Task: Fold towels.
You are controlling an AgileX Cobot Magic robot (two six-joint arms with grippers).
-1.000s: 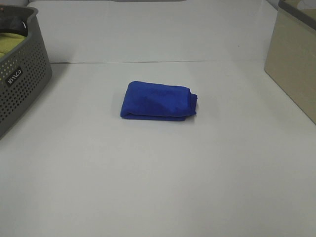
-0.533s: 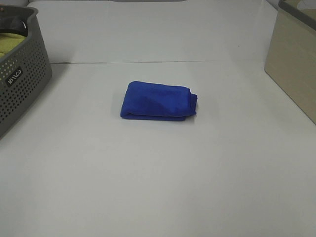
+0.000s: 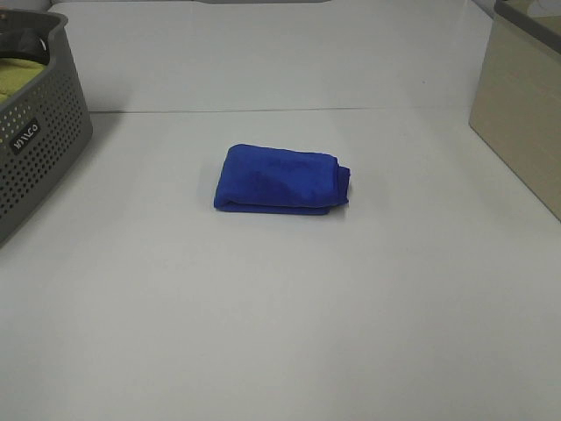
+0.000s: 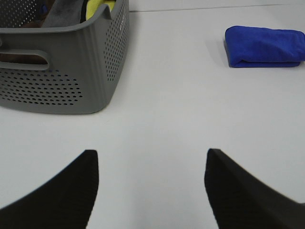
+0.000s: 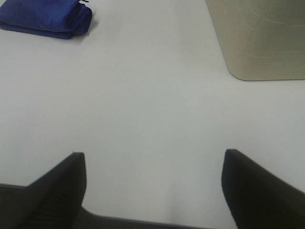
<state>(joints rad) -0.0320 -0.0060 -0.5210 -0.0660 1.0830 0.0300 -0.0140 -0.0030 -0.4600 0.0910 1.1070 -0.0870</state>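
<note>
The royal-blue towel (image 3: pixel 280 180) lies folded into a small thick rectangle in the middle of the white table. It also shows in the left wrist view (image 4: pixel 264 46) and in the right wrist view (image 5: pixel 45 17). No white tag shows. Neither arm appears in the exterior high view. My left gripper (image 4: pixel 152 183) is open and empty over bare table, well away from the towel. My right gripper (image 5: pixel 155 183) is open and empty over bare table near the front edge, also far from the towel.
A grey perforated basket (image 3: pixel 39 149) stands at the left and holds a yellow-green cloth (image 4: pixel 97 6). A beige box (image 3: pixel 521 105) stands at the right edge, also in the right wrist view (image 5: pixel 262 43).
</note>
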